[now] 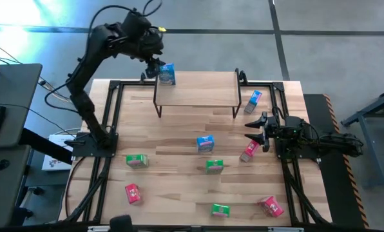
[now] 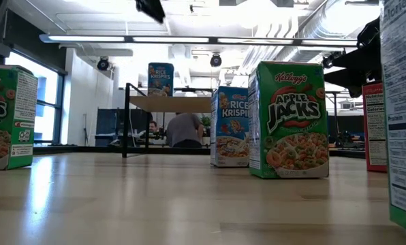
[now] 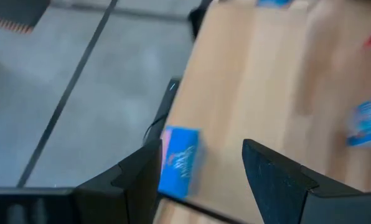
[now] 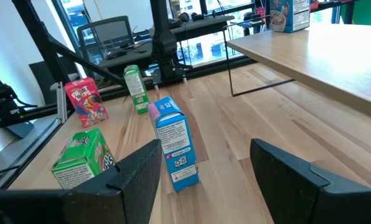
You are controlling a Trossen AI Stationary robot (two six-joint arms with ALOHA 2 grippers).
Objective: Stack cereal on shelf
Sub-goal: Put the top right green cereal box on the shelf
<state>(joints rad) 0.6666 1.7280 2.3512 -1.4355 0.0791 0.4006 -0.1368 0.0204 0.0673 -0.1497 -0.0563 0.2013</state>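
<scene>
The blue cereal box ahead of the open, empty right end effector looks light and crushable, best pinched across its narrow sides.

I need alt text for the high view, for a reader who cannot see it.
Seen from above, one blue cereal box stands on the shelf, with the left gripper open beside it. Eight more boxes are scattered over the table, and the right gripper waits open at the right edge.
</scene>
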